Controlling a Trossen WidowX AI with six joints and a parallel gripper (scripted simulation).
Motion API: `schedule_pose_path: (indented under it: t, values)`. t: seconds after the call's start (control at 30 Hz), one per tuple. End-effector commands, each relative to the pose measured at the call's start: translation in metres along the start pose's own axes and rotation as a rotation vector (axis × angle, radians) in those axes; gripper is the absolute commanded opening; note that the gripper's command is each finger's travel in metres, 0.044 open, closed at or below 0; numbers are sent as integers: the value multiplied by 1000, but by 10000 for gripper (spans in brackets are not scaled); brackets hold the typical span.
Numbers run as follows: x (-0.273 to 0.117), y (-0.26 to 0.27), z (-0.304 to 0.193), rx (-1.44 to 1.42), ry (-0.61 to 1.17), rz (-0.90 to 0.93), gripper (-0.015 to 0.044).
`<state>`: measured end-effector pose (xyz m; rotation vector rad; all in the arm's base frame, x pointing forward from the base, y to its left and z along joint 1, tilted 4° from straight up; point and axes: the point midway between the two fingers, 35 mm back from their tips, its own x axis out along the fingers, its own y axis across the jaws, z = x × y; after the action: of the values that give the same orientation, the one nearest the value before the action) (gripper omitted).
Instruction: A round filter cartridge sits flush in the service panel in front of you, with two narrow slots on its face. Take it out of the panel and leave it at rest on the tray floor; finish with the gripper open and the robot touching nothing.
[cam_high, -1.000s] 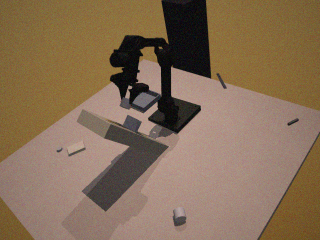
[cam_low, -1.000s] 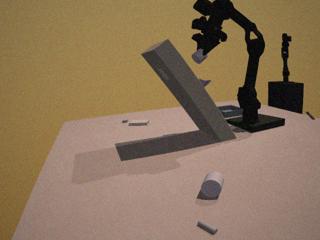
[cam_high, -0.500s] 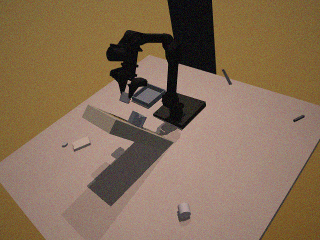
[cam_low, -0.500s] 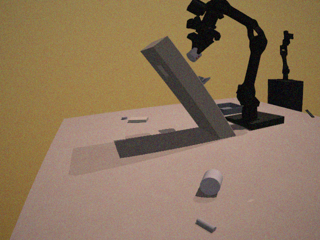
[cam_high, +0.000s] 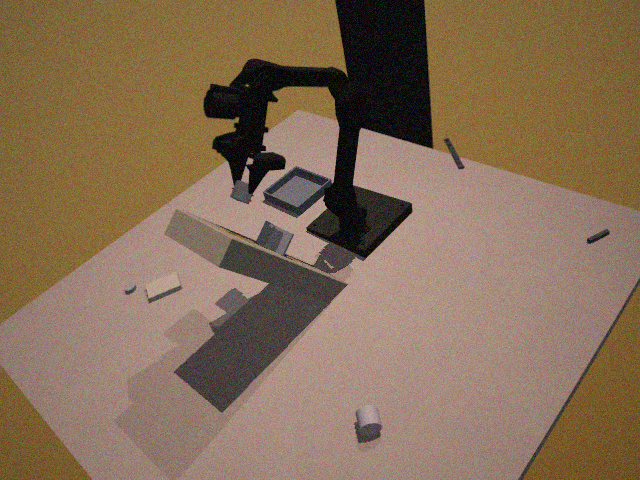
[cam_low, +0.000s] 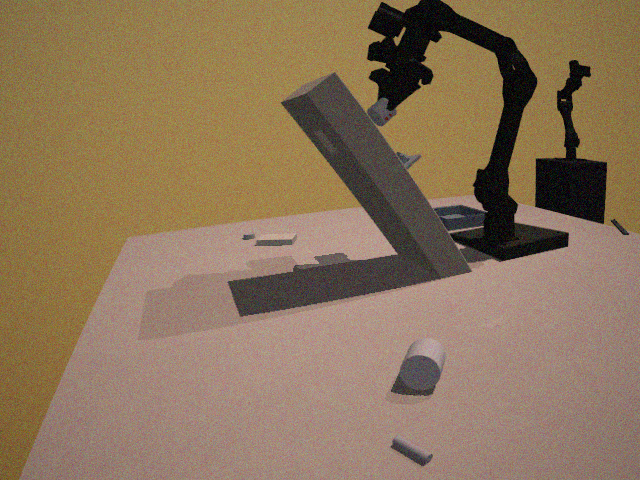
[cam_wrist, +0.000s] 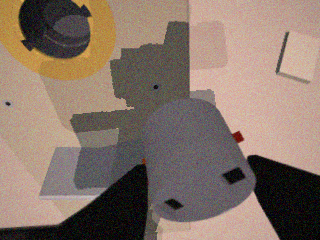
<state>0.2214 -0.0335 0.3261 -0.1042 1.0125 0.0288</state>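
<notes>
The grey filter cartridge (cam_high: 241, 191) (cam_low: 381, 112) (cam_wrist: 192, 150) is out of the panel, in the air between the fingertips. Two dark slots and small red tabs show on it in the wrist view. My gripper (cam_high: 243, 187) (cam_low: 387, 105) (cam_wrist: 196, 169) is shut on it. The tilted service panel (cam_high: 199, 236) (cam_low: 372, 155) (cam_wrist: 30, 85) stands below and beside it; its round socket (cam_wrist: 55, 27), ringed in yellow, is open. The blue tray (cam_high: 297, 191) (cam_low: 460, 217) lies between the panel and the arm's base side; in the top view the cartridge is left of it, higher up.
A grey ledge (cam_high: 274, 237) (cam_low: 408, 159) (cam_wrist: 60, 172) sticks out of the panel's face. A pale block (cam_high: 163, 287) (cam_low: 276, 239) (cam_wrist: 300, 57) and a small grey piece (cam_high: 130, 289) (cam_low: 248, 236) lie behind the panel. A white cylinder (cam_high: 368, 422) (cam_low: 422, 364) lies farther off.
</notes>
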Motion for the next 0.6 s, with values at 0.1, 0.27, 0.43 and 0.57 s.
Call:
schedule_pose_path:
  t: [0.1,0.27,0.43,0.57]
  values:
    - [2,-24,-7,114,-3,-78,0]
    - [4,-45,-14,215,-2,-138,0]
    - [3,-65,-24,319,-1,-196,0]
    - [3,-80,-32,402,-1,-243,0]
